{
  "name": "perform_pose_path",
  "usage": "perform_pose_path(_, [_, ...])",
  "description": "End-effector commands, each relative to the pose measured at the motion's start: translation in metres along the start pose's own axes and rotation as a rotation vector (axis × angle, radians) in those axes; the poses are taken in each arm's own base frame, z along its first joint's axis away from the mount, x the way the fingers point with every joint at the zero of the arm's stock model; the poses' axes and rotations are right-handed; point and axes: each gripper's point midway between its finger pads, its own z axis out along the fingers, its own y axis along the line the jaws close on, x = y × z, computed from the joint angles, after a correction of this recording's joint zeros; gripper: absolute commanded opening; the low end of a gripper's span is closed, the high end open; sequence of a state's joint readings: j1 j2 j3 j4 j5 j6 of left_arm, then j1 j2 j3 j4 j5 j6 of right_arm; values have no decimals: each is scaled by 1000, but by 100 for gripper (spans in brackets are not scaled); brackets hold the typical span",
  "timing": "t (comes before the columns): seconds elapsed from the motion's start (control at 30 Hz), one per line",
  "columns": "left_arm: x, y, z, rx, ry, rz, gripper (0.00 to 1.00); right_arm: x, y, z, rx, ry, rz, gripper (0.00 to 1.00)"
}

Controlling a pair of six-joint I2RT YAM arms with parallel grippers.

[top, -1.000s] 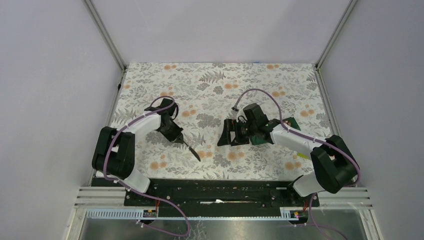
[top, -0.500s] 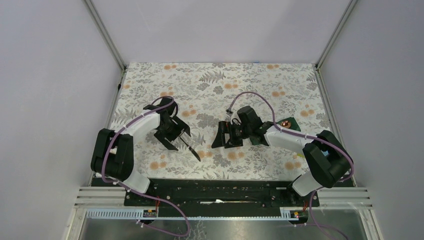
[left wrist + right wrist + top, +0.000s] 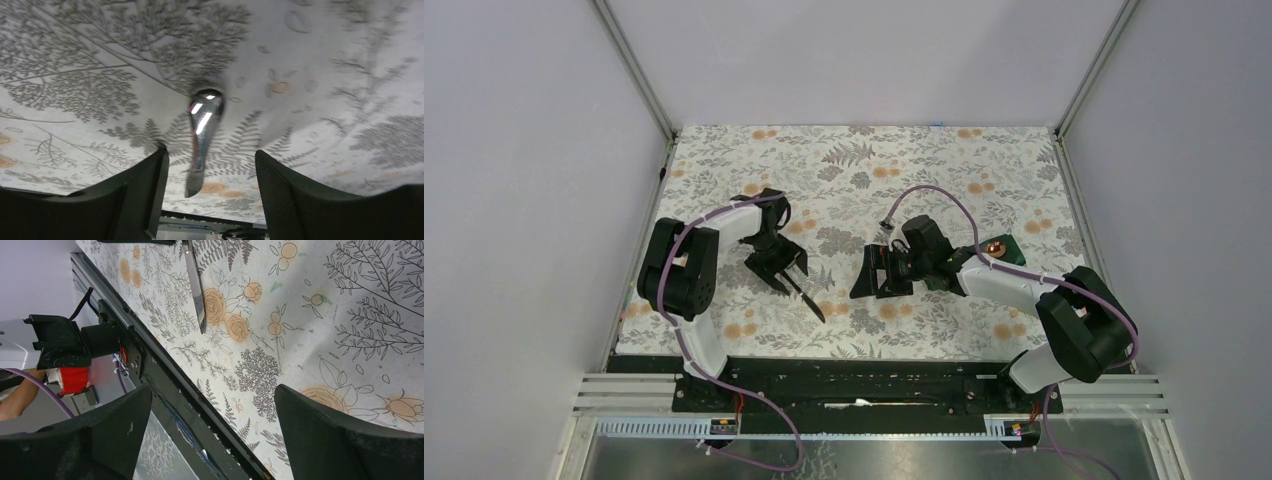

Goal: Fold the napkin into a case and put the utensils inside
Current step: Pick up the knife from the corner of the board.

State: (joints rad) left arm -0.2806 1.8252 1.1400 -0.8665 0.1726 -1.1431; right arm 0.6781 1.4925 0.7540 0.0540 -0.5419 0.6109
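The left gripper (image 3: pixel 786 272) hung low over the floral tablecloth (image 3: pixel 924 160) with its jaws parted and nothing in them. The silver knife (image 3: pixel 809 298) lay flat on the cloth, its handle end between the two fingers (image 3: pixel 150 175). In the left wrist view there was a clear gap on each side, so neither pad touched it. The blade ran out toward the near edge of the table. The right gripper (image 3: pixel 862 272) stood wide open and empty near the middle of the table, facing the knife and well apart from it. The dark green napkin (image 3: pixel 1014 250) lay mostly hidden under the right arm, and the copper spoon (image 3: pixel 995 247) rested on it.
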Motion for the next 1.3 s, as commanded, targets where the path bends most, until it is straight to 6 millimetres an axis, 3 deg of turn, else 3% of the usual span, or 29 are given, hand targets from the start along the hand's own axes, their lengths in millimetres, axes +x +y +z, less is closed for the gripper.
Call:
perform_pose_path(0.0, [0,17,16,-48,20,-59,66,-1,4,-3,-7,-16,-30,98])
perform_pose_path(0.3, [-11,35,34,-112,-21,-67,43,-1,1,-1,5,-9,-23,98])
perform_pose_path(0.43, [-12,40,42,-132,-10,-66,24,-2,2,2,3,0,-17,98])
perform_pose_path(0.6, [-17,40,37,-125,-23,-62,0,-5,1,2,14,-3,-17,97])
perform_pose_path(0.87, [1,33,7,-19,19,-112,0,-2,12,8,-35,-1,-36,98])
perform_pose_path(1.07, [16,23,-12,69,70,-133,0,0,32,30,-85,-21,-78,98])
perform_pose_path(1.27, [25,20,-29,123,96,-132,0,6,39,55,-107,2,-114,96])
